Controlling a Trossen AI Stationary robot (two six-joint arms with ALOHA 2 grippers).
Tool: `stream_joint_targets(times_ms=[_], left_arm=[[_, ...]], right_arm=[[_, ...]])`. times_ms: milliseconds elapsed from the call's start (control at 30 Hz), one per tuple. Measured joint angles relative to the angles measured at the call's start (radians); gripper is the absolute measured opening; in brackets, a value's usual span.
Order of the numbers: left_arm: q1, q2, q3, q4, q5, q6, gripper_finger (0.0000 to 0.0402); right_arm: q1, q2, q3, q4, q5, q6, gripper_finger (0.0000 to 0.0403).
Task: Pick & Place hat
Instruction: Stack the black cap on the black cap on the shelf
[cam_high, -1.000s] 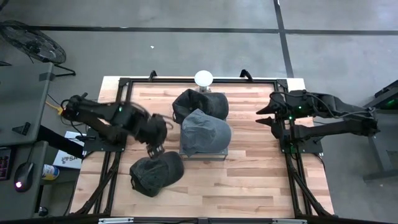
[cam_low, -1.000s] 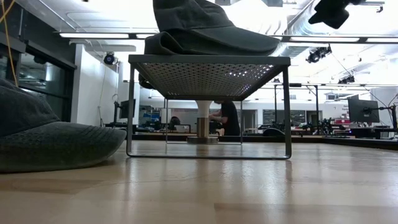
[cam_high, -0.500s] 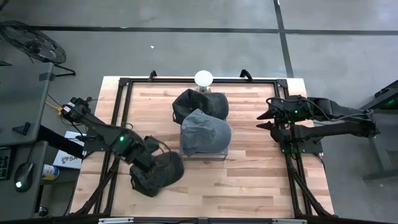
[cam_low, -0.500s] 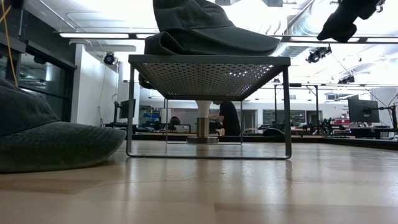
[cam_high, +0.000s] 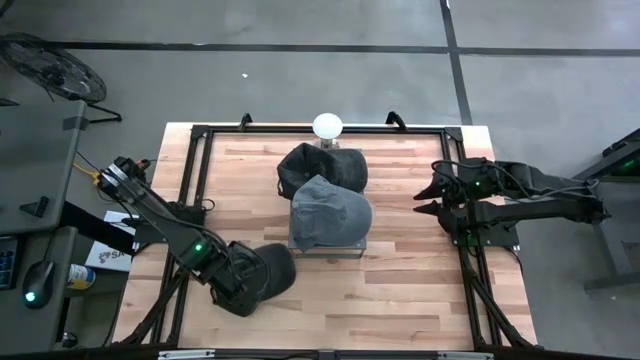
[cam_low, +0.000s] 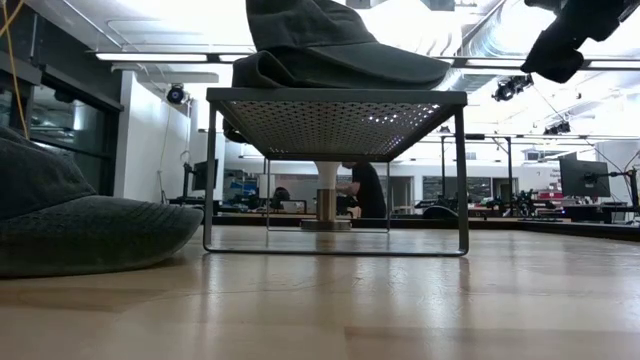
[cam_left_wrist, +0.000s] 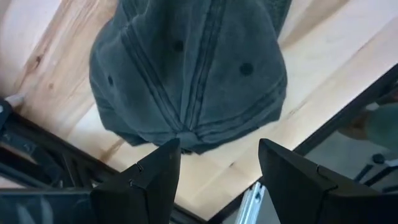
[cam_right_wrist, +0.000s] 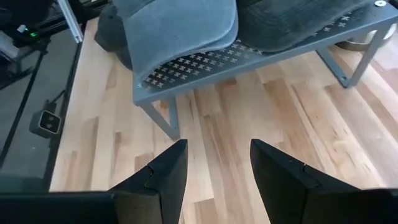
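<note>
A dark grey cap lies crown up on the wooden table near its near-left corner; it also shows in the low view. My left gripper hovers open over it, and in the left wrist view its fingers stand on either side above the cap's rim. I cannot tell whether they touch it. Two more caps, one dark and one lighter grey, rest on a grey perforated stand. My right gripper waits open at the table's right side.
The stand with its thin legs occupies the table's middle. A white round-topped post rises at the far edge. A black frame borders the table. Bare wood lies between the stand and the near edge.
My left gripper has swung from beside the stand toward the table's near edge and come down over the cap on the table, staying open. The cap has kept its place. My right gripper has drifted slightly lower.
</note>
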Motion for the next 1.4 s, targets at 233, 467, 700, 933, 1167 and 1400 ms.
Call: stream_joint_targets(times_ms=[233,467,700,933,1167,1400], left_arm=[[0.003,0.0,-0.086,0.04,0.005,0.05,0.0213],[0.001,0.0,-0.181,0.147,0.057,0.053,0.0213],[0.002,0.0,-0.235,0.196,0.056,0.077,0.0213],[0.002,0.0,-0.289,0.3,0.07,0.109,0.0213],[0.002,0.0,-0.38,0.373,0.068,0.086,0.0213],[0.002,0.0,-0.428,0.404,0.065,0.025,0.0213]], right_arm=[[0.0,0.001,0.0,0.024,-0.019,0.0,0.0168],[0.0,0.001,0.0,0.024,-0.029,0.003,0.0168],[0.0,0.001,0.0,0.024,-0.046,0.003,0.0168],[0.0,0.001,0.0,0.023,-0.047,0.004,0.0168],[0.0,0.001,0.0,0.023,-0.046,0.003,0.0168],[0.0,0.004,0.0,0.023,-0.047,0.007,0.0168]])
